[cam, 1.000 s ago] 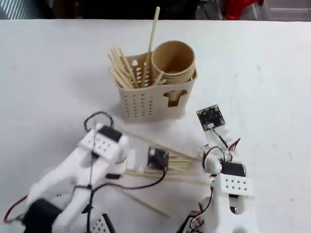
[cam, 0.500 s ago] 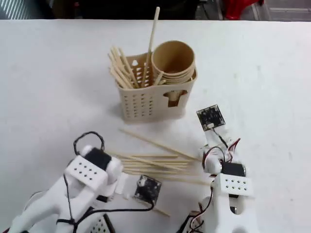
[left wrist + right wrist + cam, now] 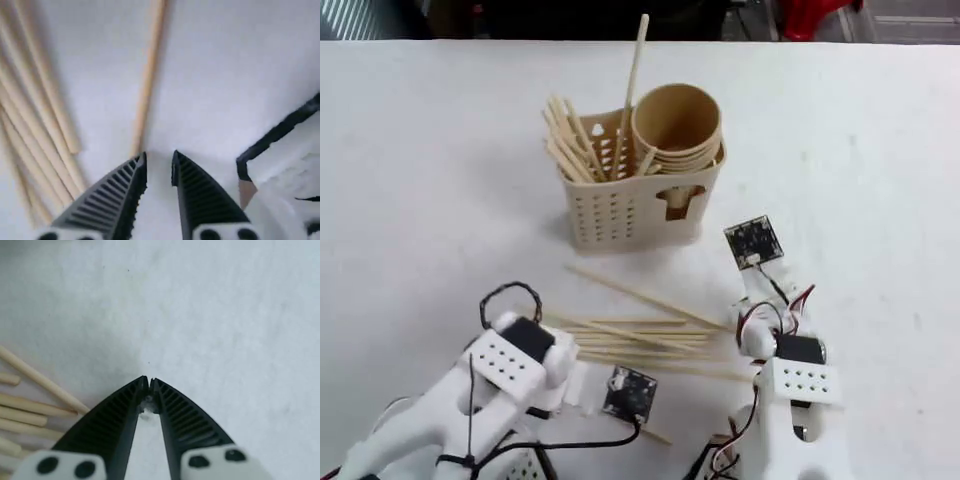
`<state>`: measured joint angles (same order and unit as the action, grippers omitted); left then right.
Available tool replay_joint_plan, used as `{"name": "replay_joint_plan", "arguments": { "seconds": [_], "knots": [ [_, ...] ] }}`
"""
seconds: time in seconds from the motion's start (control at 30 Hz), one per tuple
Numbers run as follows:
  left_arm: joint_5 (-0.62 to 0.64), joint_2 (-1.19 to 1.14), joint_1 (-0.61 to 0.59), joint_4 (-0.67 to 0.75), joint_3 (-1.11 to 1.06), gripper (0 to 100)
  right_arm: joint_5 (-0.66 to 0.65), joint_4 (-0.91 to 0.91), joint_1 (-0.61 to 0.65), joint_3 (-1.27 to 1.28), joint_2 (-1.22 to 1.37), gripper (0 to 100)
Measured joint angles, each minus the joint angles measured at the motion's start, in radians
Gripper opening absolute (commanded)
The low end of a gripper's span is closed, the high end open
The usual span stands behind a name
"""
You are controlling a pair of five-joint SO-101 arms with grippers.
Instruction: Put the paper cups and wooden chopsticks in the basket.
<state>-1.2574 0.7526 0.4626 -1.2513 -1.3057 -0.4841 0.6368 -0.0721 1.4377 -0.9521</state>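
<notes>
The white table (image 3: 430, 150) carries everything. The left arm (image 3: 505, 365) is at 7 o'clock on it in the high view, and the right arm (image 3: 790, 380) at 5 o'clock.

The basket (image 3: 630, 215) stands near the middle, at 12 o'clock from both arms. The cups (image 3: 677, 120) sit stacked in its 3 o'clock side. A bundle of chopsticks (image 3: 568, 140) leans in its 9 o'clock side, and one tall chopstick (image 3: 636, 70) stands almost upright between the bundle and the cups.

The loose chopsticks (image 3: 650, 338) lie flat on the table between the two arms, at 6 o'clock from the basket and close to it. Most lie side by side, pointing from 9 to 3 o'clock. A single one (image 3: 640, 292) lies slanted on the basket side of the pile.

The left gripper (image 3: 159, 162) is low over the table with a narrow gap between its jaws and nothing in them. One chopstick end (image 3: 136, 145) lies just beside a fingertip. The right gripper (image 3: 149, 382) is clenched, tips touching, and it grasps nothing. It is next to the ends of the loose chopsticks.
</notes>
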Motion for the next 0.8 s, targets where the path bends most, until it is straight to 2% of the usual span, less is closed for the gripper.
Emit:
{"name": "replay_joint_plan", "arguments": {
  "seconds": [0.13, 0.47, 0.73, 0.8],
  "knots": [
    [0.046, 0.0, 0.0, 0.054, 0.014, 11, 0.0, 0.0, 0.0, 0.0, 0.0, 1.9],
    [0.055, 0.0, 0.008, 0.121, -0.002, 11, 0.0, 0.0, 0.0, 0.0, 0.0, 1.9],
    [0.058, 0.0, 0.006, 0.133, -0.002, 11, 0.0, 0.0, 0.0, 0.0, 0.0, 1.9],
    [0.081, 0.0, 0.006, 0.133, -0.002, 14, 0.0, 0.0, 0.0, 0.0, 0.0, 1.9]
  ]
}}
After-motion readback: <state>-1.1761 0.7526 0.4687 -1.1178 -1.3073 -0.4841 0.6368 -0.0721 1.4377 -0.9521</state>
